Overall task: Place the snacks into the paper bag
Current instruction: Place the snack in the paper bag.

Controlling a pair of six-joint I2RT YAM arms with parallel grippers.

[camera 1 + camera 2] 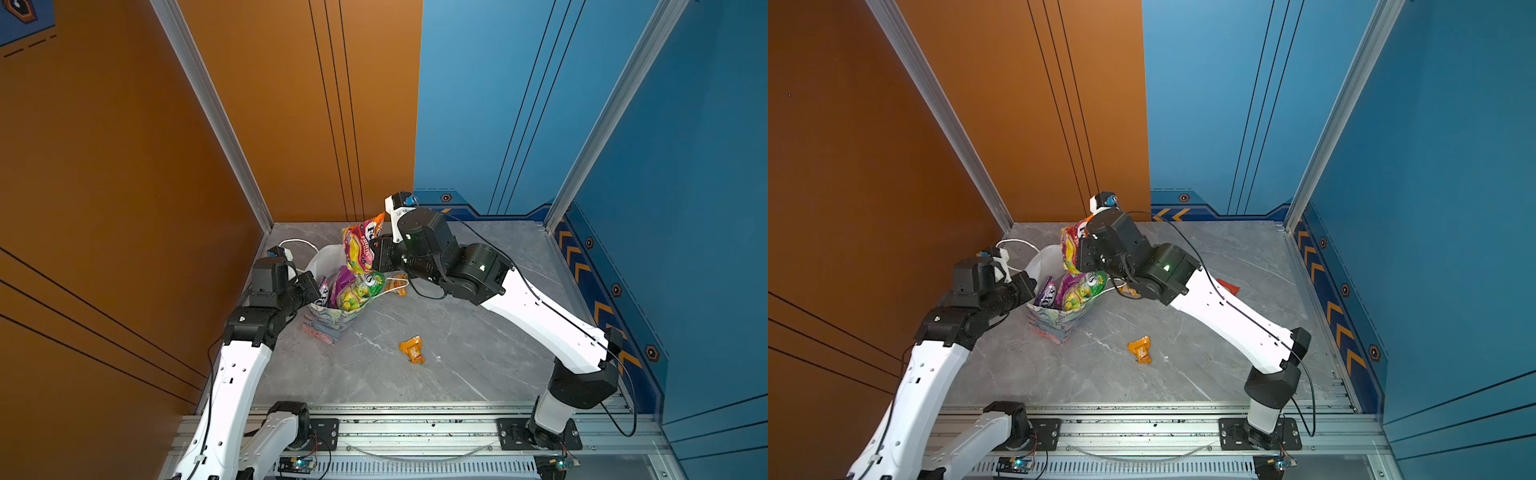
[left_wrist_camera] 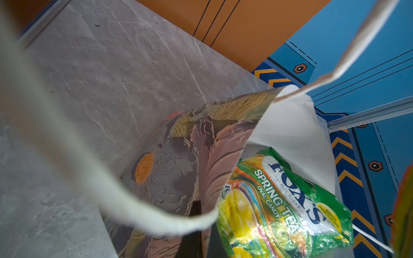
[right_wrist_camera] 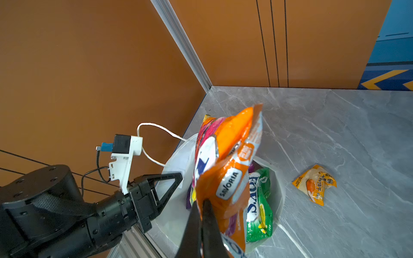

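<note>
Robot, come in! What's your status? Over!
Left claw shut on paper bag rim. Right claw shut on fruit candy packet, above bag. Small orange packet on table. Green packet crowds bag mouth.

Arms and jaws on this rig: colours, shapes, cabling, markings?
The left arm and right arm have white link shells dotted with small holes and black joint housings. A thin black cable runs along the right arm, and a green light glows on one joint. Each wrist carries a white camera bracket with a blue connector. The jaws are black; the left ones are hollow triangular frames.
</note>
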